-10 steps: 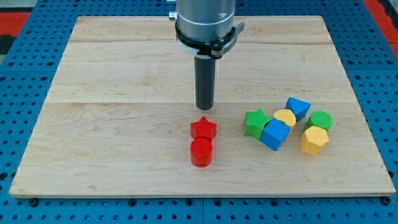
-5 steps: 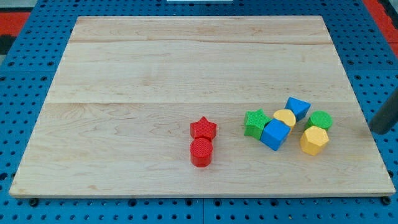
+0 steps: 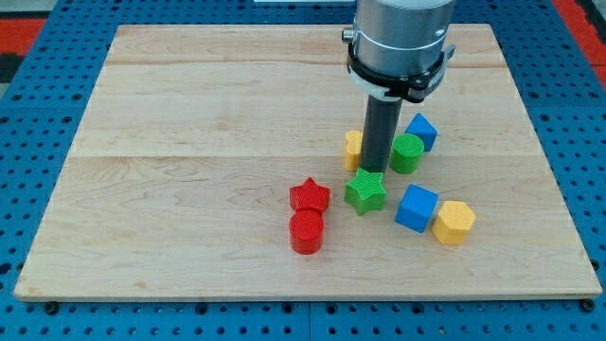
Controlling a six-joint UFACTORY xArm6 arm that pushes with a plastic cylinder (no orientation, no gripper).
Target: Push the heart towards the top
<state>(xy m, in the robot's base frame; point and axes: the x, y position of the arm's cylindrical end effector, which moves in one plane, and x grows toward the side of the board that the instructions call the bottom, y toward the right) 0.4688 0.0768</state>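
my tip point(image 3: 377, 169) bare rod, grips nothing | beside yellow heart block point(image 3: 353, 149) on its right | green star block point(image 3: 365, 191) just below | green cylinder block point(image 3: 407, 152) right

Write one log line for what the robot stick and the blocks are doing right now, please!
my tip: between yellow heart and green cylinder, just above green star | heart: partly hidden behind rod | red star: touching red cylinder

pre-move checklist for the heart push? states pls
1. My tip located: ok, between the yellow block and the green cylinder, above the green star.
2. Yellow block confirmed as the heart: ok, rod hides only part of it.
3. Tip below it for an upward push: not ok.
4. Path towards the top free: ok.
5. Red star and red cylinder out of the way: ok.
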